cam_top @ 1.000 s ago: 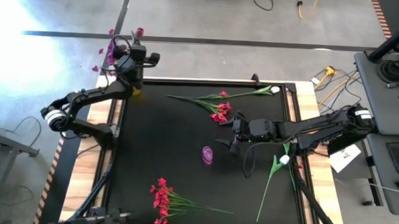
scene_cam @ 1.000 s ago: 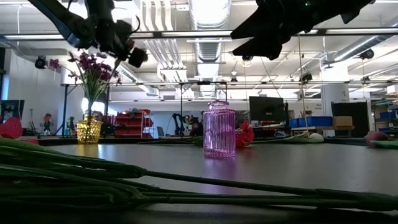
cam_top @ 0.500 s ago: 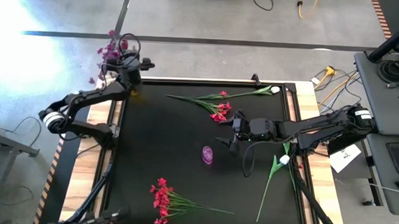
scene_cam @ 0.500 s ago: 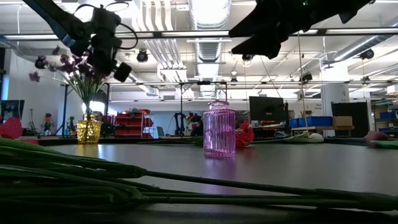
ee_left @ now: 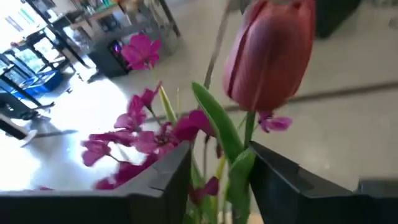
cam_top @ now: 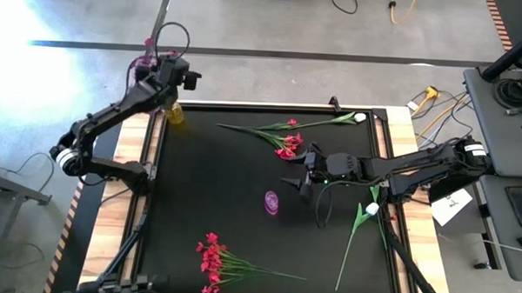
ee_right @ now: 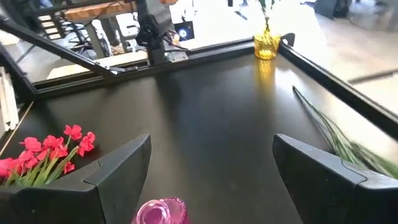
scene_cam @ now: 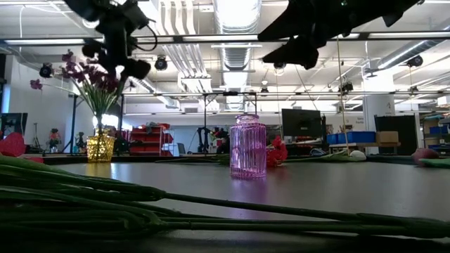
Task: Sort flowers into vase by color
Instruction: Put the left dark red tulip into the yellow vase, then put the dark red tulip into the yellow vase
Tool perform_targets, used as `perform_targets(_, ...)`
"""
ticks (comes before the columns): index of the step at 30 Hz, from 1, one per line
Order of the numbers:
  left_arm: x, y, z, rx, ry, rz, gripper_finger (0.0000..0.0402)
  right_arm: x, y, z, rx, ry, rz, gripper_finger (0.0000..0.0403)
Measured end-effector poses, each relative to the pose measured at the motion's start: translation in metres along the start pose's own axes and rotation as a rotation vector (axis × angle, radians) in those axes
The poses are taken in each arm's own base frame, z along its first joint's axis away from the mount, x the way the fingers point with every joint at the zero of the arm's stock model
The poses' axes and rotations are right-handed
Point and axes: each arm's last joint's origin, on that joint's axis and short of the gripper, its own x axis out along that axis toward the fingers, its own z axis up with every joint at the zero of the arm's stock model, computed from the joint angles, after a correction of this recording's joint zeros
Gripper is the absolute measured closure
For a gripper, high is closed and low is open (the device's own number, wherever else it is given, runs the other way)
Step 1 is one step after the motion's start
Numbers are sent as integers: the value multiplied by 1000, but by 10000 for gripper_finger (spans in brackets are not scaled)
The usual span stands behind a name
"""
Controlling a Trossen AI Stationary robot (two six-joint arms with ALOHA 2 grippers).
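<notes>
A yellow vase [cam_top: 176, 116] stands at the table's far left corner with purple flowers [scene_cam: 90, 72] and a dark red bud [ee_left: 270, 53] standing in it. My left gripper [cam_top: 170, 69] hovers above it, open, green stems [ee_left: 239, 171] rising between its fingers. My right gripper [cam_top: 299, 176] hangs open over the table's middle, just beyond a pink glass vase [cam_top: 271, 202]. Red-pink flowers [cam_top: 287, 146] and a white bud [cam_top: 359, 118] lie at the far middle. More red-pink flowers [cam_top: 212, 260] lie near the front edge, and white buds [cam_top: 372, 208] lie at the right. My left gripper has its fingers on either side of the stems below the dark red bud [ee_left: 245, 134], coming from the side. A green leaf lies close against one finger [ee_left: 280, 177]; whether finger and stem touch, I cannot tell.
The black mat [cam_top: 207, 188] has bare room between the flower heaps. Long green stems [scene_cam: 140, 204] lie close before the low camera. Wooden strips [cam_top: 401, 125] border the table, and cables lie on the floor beyond its right side.
My left gripper has moved among the purple flowers in the yellow vase. The flowers stay in the vase and stand a little wider than before. My right gripper has kept still.
</notes>
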Motion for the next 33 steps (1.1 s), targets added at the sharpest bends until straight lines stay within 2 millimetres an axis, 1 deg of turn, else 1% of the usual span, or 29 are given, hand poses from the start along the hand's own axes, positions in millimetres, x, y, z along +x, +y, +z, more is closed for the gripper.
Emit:
perform_targets(2, -8, 8, 10, 24, 57, -32, 248, 1, -7, -2, 25, 25, -49, 76)
perform_targets(4, -17, 16, 20, 30, 107, -88, 234, 2, -17, -5, 55, 69, -107, 76)
perform_targets(8, -32, 28, 34, 56, 169, -197, 210, 4, -47, -13, 196, 168, -225, 76)
perform_targets(11, -46, 35, 38, 86, 170, -246, 198, 2, -68, -18, 255, 237, -321, 76)
perform_targets(14, -60, 41, 36, 93, 145, -286, 192, -4, -85, -18, 280, 354, -412, 76)
perform_targets(19, -86, 42, 19, 84, 86, -386, 190, -22, -102, -5, 326, 599, -557, 76)
perform_targets(21, -96, 38, 7, 83, 52, -445, 190, -30, -107, -2, 355, 710, -614, 76)
perform_targets(23, -105, 32, -7, 84, 17, -511, 190, -38, -114, -3, 382, 839, -671, 77)
perform_targets(26, -117, 22, -29, 80, -30, -618, 190, -47, -124, -13, 435, 1033, -722, 77)
perform_targets(28, -125, 17, -42, 70, -59, -713, 190, -50, -129, -23, 496, 1129, -713, 77)
perform_targets(30, -134, 11, -55, 62, -89, -826, 190, -52, -131, -35, 549, 1210, -709, 77)
perform_targets(33, -145, 4, -69, 36, -140, -974, 190, -52, -134, -51, 571, 1303, -741, 77)
